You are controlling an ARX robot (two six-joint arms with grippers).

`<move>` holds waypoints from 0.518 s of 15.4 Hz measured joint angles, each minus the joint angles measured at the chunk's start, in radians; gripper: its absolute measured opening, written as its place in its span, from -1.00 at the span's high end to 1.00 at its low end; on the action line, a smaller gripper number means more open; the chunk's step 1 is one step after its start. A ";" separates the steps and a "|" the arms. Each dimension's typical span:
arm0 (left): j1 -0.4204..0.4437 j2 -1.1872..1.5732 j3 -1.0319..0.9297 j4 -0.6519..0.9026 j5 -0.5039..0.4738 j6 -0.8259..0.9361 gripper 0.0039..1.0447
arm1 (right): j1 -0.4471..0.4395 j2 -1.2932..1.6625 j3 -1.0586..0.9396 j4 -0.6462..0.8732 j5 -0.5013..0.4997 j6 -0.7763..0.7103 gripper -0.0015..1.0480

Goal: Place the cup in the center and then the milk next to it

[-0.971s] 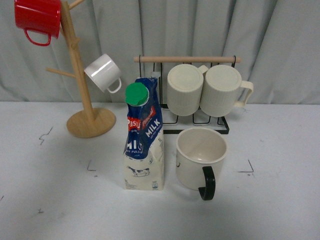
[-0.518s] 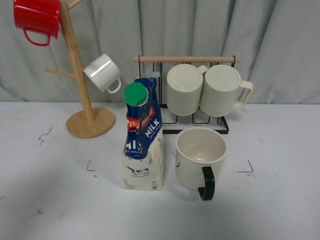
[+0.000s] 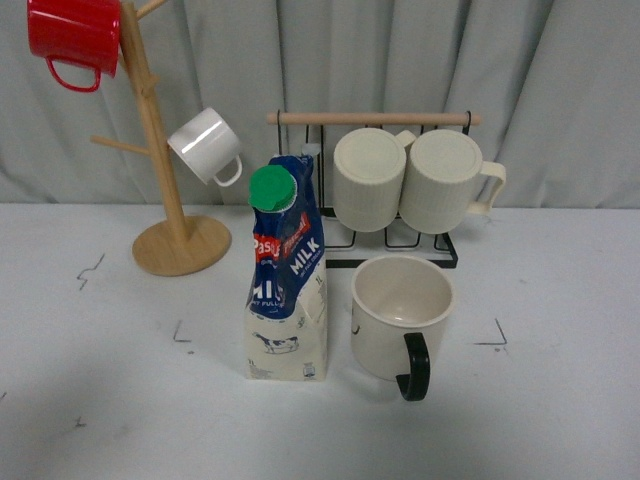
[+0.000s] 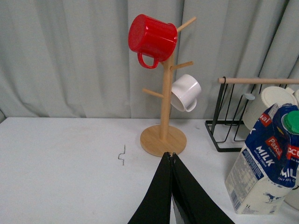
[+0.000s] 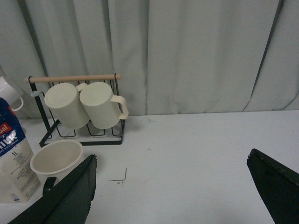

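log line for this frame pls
cup: upright, centre of table | milk: upright beside it, on its left in front view | left gripper: shut, empty | right gripper: open, empty

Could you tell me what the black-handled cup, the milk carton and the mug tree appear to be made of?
The cup looks like glazed ceramic or enamelled metal: smooth cream wall, slight sheen, glossy black handle. The milk carton looks like printed coated paperboard with folded seams and a green plastic cap. The mug tree appears to be light unpainted wood.
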 joint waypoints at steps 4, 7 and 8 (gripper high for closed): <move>0.000 -0.084 -0.034 -0.040 0.000 0.000 0.97 | 0.000 0.000 0.000 0.000 0.000 0.000 -0.87; 0.000 -0.149 -0.034 -0.099 0.000 0.000 0.97 | 0.000 0.000 0.000 0.000 0.000 0.000 -0.87; 0.000 -0.162 -0.034 -0.113 0.000 0.000 0.97 | 0.000 0.000 0.000 0.000 0.000 0.000 -0.87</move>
